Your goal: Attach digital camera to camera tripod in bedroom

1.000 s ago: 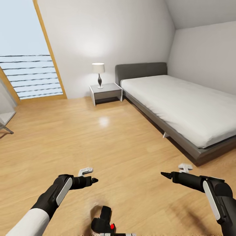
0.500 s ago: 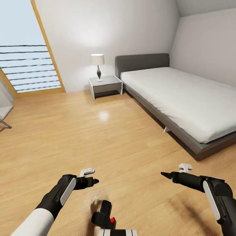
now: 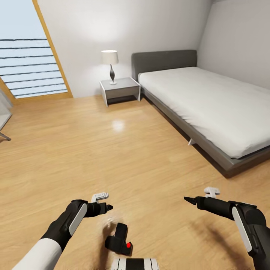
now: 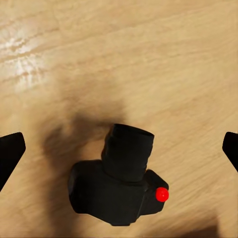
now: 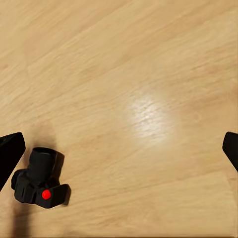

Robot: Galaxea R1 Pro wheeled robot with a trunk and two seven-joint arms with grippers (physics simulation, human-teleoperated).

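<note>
Two tools, left [image 3: 108, 206], right [image 3: 186, 199], spread; one digital camera [image 3: 119, 240] on floor.

The digital camera [image 3: 119, 240] is a small, chunky black body with a short lens barrel standing out from it and a bright red dot on one corner. It lies on the light wood plank floor [image 3: 112, 157] of the bedroom, close in front of the robot, with its barrel pointing away toward the far wall. In the left wrist view the digital camera [image 4: 119, 181] casts a soft shadow on the planks; in the right wrist view it [image 5: 38, 179] sits off to one side
</note>
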